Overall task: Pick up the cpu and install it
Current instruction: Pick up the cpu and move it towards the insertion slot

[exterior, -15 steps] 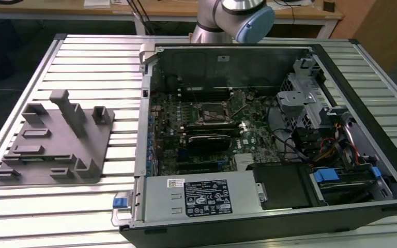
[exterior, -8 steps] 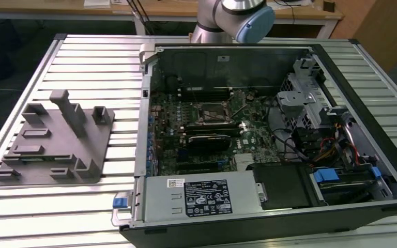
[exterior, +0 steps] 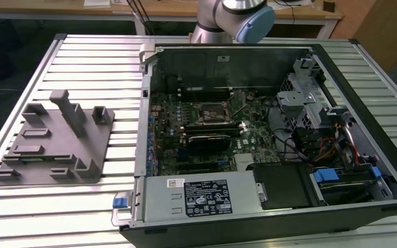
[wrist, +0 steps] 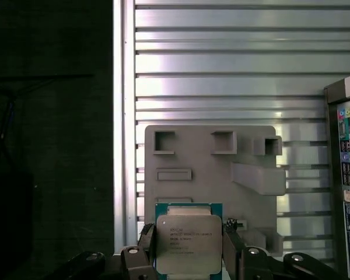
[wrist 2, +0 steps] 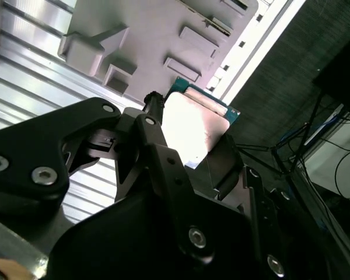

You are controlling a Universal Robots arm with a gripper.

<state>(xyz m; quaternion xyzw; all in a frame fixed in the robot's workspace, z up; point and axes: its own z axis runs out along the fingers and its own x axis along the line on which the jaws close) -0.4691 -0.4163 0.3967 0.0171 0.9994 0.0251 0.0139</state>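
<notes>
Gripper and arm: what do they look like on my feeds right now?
The arm is silver-grey metal tubing with a rounded pale blue joint cap. The gripper is matt black, built of flat angular linkage plates pinned with silver screws, ending in two narrow black fingers.

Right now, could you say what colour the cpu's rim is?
The cpu has a teal-green rim, clearest in the first wrist view.

In both wrist views we find the cpu (wrist: 189, 242) (wrist 2: 192, 125) to be a small flat square chip with a shiny silver metal top, faintly printed, and a thin teal rim. It is clamped by two opposite edges between the dark jaws. We record it held clear above the ribbed table, metal top facing away from it.
</notes>
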